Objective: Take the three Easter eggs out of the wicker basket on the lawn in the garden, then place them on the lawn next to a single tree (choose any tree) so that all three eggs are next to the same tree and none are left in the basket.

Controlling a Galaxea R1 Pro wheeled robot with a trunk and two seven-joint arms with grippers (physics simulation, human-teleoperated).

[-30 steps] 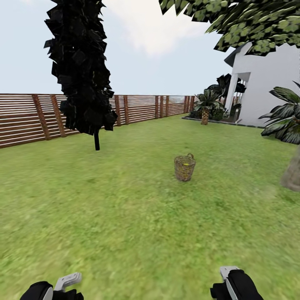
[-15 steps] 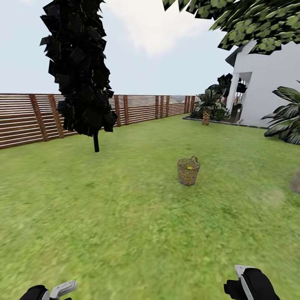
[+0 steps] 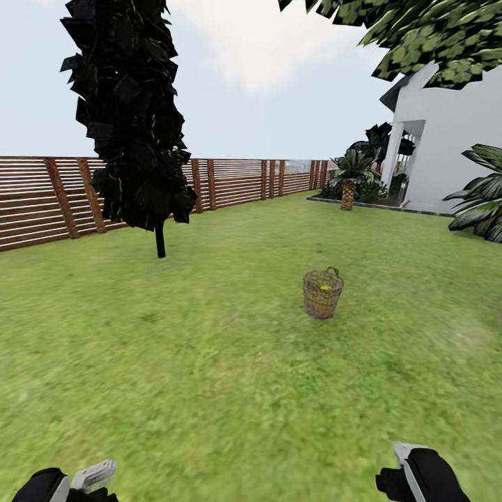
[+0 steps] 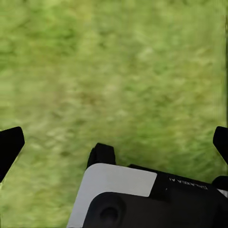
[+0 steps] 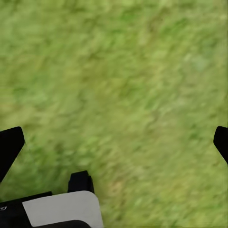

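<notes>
The wicker basket (image 3: 323, 293) stands on the lawn (image 3: 209, 362) ahead and slightly right, several steps away. A spot of yellow from one Easter egg (image 3: 325, 286) shows inside its rim; the other eggs are hidden. Dark green leaves of the tree's canopy (image 3: 425, 35) hang over the upper right; its trunk is out of view. My left gripper (image 3: 90, 476) and right gripper (image 3: 408, 464) sit low at the near edge, far from the basket. In the wrist views the left gripper (image 4: 114, 137) and right gripper (image 5: 114, 140) are open over bare grass, holding nothing.
A tall black column of foliage on a thin stem (image 3: 160, 240) rises at the left. A wooden slat fence (image 3: 230, 183) borders the far side. A white house (image 3: 453, 139), a short palm (image 3: 347, 192) and broad-leaved plants (image 3: 481, 209) stand at the right.
The camera has moved forward: the basket looks nearer and lower in the picture, and the grey-beige trunk at the right edge has left the view. Both grippers stay open.
</notes>
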